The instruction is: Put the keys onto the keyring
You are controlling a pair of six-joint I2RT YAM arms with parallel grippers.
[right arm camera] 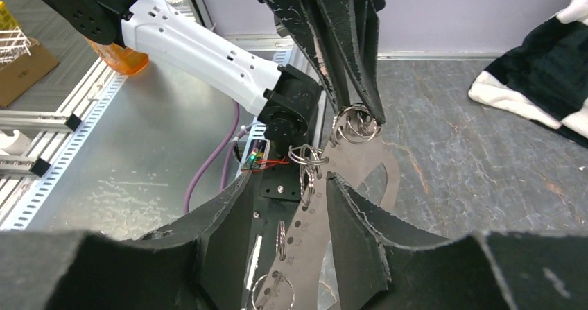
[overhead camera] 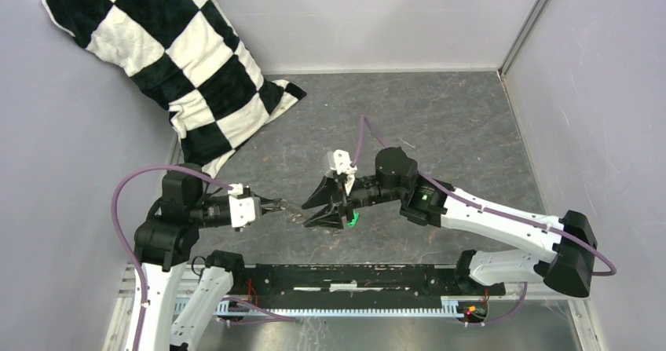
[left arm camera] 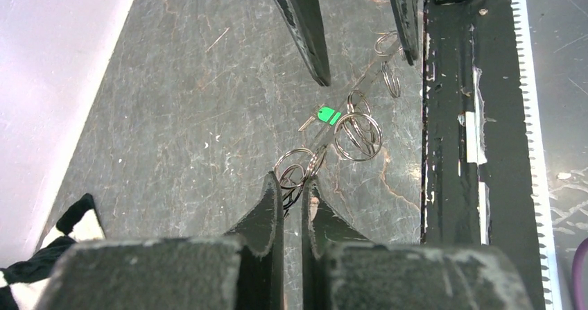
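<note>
A dark grey, marbled table (overhead camera: 440,123) is carrying everything, its surface scuffed and veined. A soft black-and-white checked pillow (overhead camera: 181,60) is slumping in the corner farthest from the rail (overhead camera: 377,276), a long black flat bar with chipped paint that is running along the table's near edge.

Just beyond the rail, the two grippers are facing each other tip to tip. The right gripper (right arm camera: 288,182) is standing with its rough black wedge-shaped fingers spread apart, gripping nothing. The left gripper (left arm camera: 290,179) is squeezing its fingers nearly together and pinching one end of the keyring (right arm camera: 308,240).

The keyring is hanging clear of the table, a little beyond the rail and roughly parallel to it. It is showing as a thin, flat, curved silvery strip with a line of small holes. Its free part is passing between the right fingers. Small round wire rings (left arm camera: 335,138), shiny and doubled like split rings, are dangling in a row along it.

The key (left arm camera: 329,115), a tiny dark sliver with a bright green rectangular tag, is sitting beyond the rail, on the table below the right gripper.
</note>
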